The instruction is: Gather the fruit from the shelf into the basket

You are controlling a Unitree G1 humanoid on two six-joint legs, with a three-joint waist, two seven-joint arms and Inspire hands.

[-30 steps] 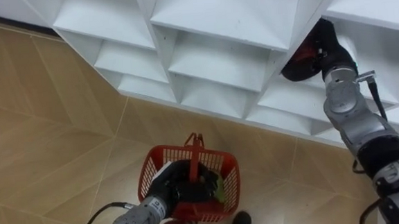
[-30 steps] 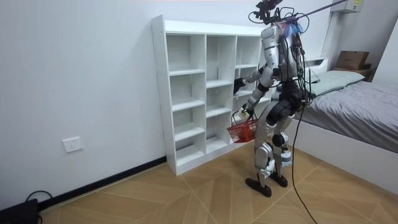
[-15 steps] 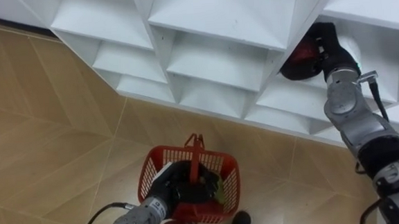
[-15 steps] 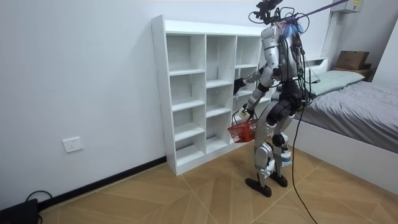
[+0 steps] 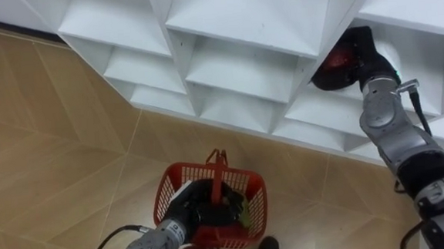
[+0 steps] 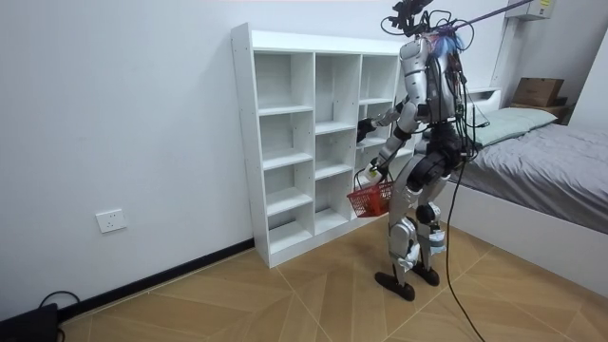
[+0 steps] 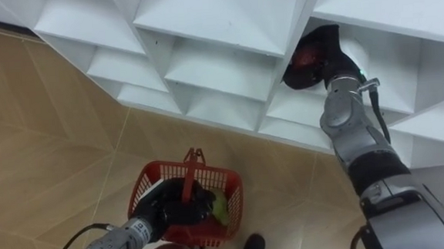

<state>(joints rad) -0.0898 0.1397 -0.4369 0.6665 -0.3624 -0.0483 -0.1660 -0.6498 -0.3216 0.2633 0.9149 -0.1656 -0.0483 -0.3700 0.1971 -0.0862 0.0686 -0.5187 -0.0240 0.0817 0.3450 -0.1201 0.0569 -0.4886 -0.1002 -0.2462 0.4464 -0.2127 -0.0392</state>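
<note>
Left eye view: I log the right hand (image 5: 359, 48) at upper right, inside a compartment of the white shelf unit (image 5: 238, 15), with its fingers closing round a red fruit (image 5: 342, 58). At bottom centre, the left hand (image 5: 200, 205) grasps the handle of the red basket (image 5: 167, 191) above the wood floor (image 5: 46, 151). A yellow-green fruit (image 5: 245, 209) lies in the basket.

Room view: the robot stands upright close to the shelves, with the basket hanging at thigh height. The bed (image 6: 551, 142) is at the room view's right.

Right eye view: same hand positions, with the red fruit at upper right of centre.

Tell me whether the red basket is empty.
Not empty: a green-yellow item lies inside the basket, held by the left hand.
</note>
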